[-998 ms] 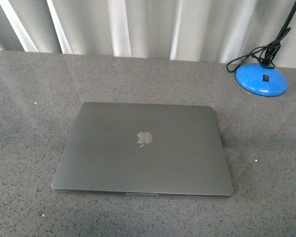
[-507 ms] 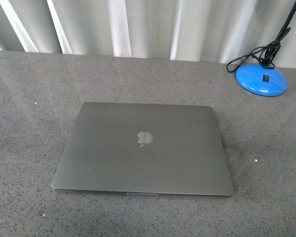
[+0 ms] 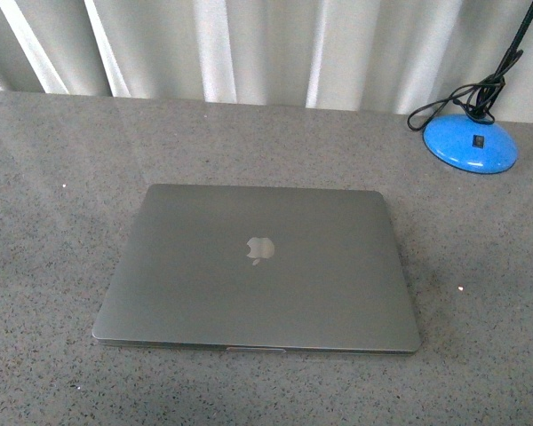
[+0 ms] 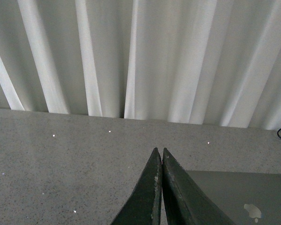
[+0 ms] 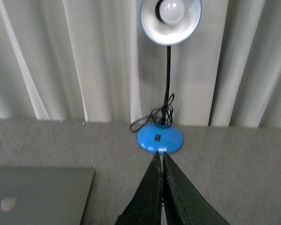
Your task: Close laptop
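Observation:
The space-grey laptop (image 3: 258, 266) lies shut and flat in the middle of the grey speckled table, its lid up with the pale apple logo (image 3: 259, 250) showing. No gripper shows in the front view. In the left wrist view my left gripper (image 4: 159, 151) is shut and empty, held above the table beside a corner of the laptop lid (image 4: 243, 197). In the right wrist view my right gripper (image 5: 159, 153) is shut and empty, with the laptop's edge (image 5: 42, 194) off to one side. Keys and screen are hidden under the lid.
A blue-based desk lamp (image 3: 472, 142) with a black coiled cord stands at the table's far right; it also shows in the right wrist view (image 5: 159, 138), its round head (image 5: 170, 18) raised. A pale pleated curtain (image 3: 266, 44) hangs behind the table's far edge.

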You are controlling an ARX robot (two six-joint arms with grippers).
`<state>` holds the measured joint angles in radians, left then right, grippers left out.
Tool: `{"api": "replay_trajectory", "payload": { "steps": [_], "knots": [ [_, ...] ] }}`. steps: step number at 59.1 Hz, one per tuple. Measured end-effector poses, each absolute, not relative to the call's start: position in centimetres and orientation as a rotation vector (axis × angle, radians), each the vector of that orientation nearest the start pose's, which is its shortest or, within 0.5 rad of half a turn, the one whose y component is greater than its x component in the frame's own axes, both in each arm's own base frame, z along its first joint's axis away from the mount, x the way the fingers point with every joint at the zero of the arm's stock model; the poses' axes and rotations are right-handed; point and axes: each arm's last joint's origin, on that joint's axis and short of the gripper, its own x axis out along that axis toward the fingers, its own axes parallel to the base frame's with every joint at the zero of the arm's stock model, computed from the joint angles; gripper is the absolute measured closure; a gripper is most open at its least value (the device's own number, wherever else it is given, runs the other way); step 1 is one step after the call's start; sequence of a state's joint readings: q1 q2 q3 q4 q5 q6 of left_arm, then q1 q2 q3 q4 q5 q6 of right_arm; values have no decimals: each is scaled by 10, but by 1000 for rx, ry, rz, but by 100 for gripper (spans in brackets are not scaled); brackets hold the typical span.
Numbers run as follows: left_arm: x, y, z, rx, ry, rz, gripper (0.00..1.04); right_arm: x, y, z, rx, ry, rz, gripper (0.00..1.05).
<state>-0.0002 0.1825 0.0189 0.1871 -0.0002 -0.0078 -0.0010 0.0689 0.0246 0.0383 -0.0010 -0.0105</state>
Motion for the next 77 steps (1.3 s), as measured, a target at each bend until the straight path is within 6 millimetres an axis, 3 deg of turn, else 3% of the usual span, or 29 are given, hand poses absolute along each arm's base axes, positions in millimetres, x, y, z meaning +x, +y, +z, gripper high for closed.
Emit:
{"api": "replay_trajectory", "payload": {
  "steps": [12, 28, 40, 46, 56, 59, 77],
  "knots": [
    [97, 0, 170, -7, -15, 0, 101, 96, 0, 172, -10, -23, -1, 104],
    [97, 0, 170, -7, -16, 0, 101, 96, 0, 172, -10, -22, 0, 104],
    [97, 0, 170, -8, -16, 0, 68, 96, 0, 172, -11, -23, -1, 71],
    [97, 0, 170, -8, -15, 0, 43, 96, 0, 172, -11, -23, -1, 45],
    [97, 0, 170, -8, -15, 0, 9, 96, 0, 172, -10, -23, 0, 12],
    [97, 0, 170, -5, -15, 0, 5, 96, 0, 172, -9, -23, 0, 8],
    [97, 0, 170, -6, -15, 0, 7, 96, 0, 172, -10, -23, 0, 10]
  ]
}}
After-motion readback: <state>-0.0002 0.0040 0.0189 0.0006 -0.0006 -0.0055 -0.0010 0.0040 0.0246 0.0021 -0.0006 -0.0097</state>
